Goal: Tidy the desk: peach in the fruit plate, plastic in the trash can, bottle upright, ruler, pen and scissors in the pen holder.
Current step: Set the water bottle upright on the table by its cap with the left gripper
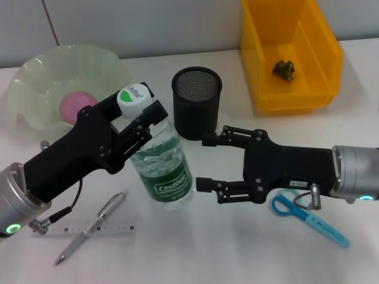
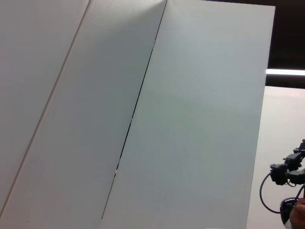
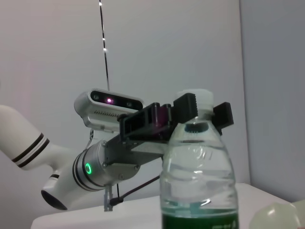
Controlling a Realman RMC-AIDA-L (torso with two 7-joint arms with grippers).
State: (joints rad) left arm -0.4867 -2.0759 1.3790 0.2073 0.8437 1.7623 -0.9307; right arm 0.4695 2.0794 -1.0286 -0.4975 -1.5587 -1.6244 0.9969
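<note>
Gripping neck of one bottle (image 1: 161,163), upright mid-desk: left gripper (image 1: 137,121). Right gripper (image 1: 205,161) spread wide just right of it. One pen holder (image 1: 196,102) behind. One peach (image 1: 77,106) in fruit plate (image 1: 35,77) far left. Near edge: one pen (image 1: 92,226), one ruler (image 1: 95,228), one scissors (image 1: 309,218).

The left gripper (image 1: 142,115) reaches in from the left, fingers clamped on the bottle (image 1: 163,165) neck. The right gripper (image 1: 204,163) hovers beside it, jaws spread wide.

We see a white table (image 1: 195,254) bearing plate (image 1: 35,77) upper left, holder (image 1: 196,103), bin (image 1: 290,53), bottle (image 1: 166,171), ruler (image 1: 89,228), pen (image 1: 92,228), scissors (image 1: 311,220).
</note>
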